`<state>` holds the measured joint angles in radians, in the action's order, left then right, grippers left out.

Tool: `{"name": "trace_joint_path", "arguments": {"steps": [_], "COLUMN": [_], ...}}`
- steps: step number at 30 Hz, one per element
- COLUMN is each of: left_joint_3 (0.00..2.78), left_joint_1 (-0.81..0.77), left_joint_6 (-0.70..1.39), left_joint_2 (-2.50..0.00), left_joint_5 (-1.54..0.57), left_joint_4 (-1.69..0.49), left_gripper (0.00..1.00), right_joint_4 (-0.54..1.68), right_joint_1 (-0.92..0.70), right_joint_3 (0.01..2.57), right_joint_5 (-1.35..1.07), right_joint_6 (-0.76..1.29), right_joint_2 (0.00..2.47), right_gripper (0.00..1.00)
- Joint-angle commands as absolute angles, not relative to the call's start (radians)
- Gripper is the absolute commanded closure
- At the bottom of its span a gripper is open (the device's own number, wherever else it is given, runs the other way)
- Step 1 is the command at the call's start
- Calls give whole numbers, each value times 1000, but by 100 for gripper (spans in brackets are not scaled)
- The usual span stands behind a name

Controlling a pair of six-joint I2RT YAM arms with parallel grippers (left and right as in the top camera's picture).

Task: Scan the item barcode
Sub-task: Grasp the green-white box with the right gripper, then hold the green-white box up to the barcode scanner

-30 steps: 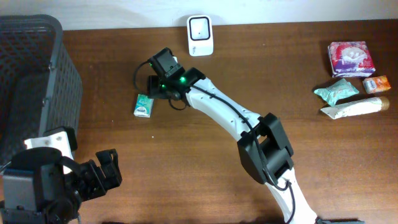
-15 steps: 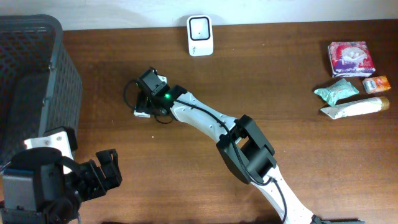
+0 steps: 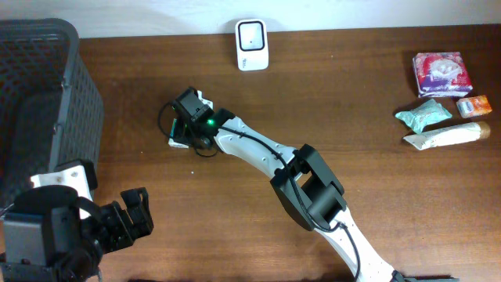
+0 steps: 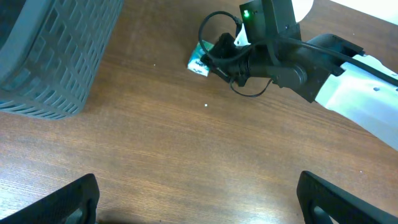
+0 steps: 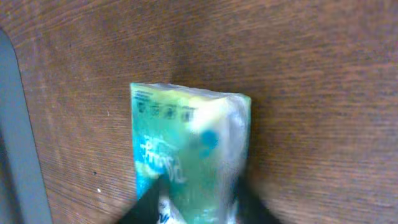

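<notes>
Waiting at the near edge of the desk (image 3: 196, 227), the left pincer (image 4: 199, 196) has its fingers spread wide with nothing between them, apparently parked out of the other arm's way. The right arm (image 3: 313, 192) reaches diagonally across the wood to a green-and-white packet (image 5: 186, 149), which lies flat on the desk beside the dark mesh basket (image 3: 78, 86). The right pincer (image 5: 196, 208) hangs over the packet with a dark finger on either side of its lower end. The wrist view is too blurred to tell whether the fingers are clamped on it or only straddling it. That stance suits a pickup, since the barcode must probably be lifted and turned toward the white scanner (image 3: 252, 34) at the far edge. Other goods, including a pink pack (image 3: 442, 73) and a tube (image 3: 446, 137), sit well apart at the far right.
</notes>
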<state>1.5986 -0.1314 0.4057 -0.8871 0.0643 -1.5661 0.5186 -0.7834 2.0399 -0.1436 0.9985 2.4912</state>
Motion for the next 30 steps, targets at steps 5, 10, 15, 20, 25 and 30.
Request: {"name": "trace_joint_path", "arguments": {"steps": [5, 10, 15, 20, 25, 30], "left_joint_3": [1600, 1600, 1600, 1600, 1600, 1600], "left_joint_1": [-130, -130, -130, -130, -130, -130], "left_joint_6": [411, 411, 411, 411, 411, 411], "left_joint_2": [-886, -886, -886, -886, -886, -886], "left_joint_5": [75, 75, 75, 75, 75, 75], "left_joint_4": [-1565, -1565, -1565, -1565, -1565, -1565], "left_gripper": [1, 1, 1, 1, 1, 1], "right_joint_4": [617, 766, 797, 797, 794, 821], "right_joint_1": [-677, -525, -308, -152, -86, -92], "right_joint_3": [2030, 2030, 2030, 2030, 2030, 2030], "right_joint_5": [-295, -571, -1177, -1499, -1552, -1552], "right_joint_6": [723, 519, 173, 104, 104, 104], "right_joint_2": [2437, 2310, 2233, 2233, 2233, 2233], "right_gripper": [96, 96, 96, 96, 96, 96]}}
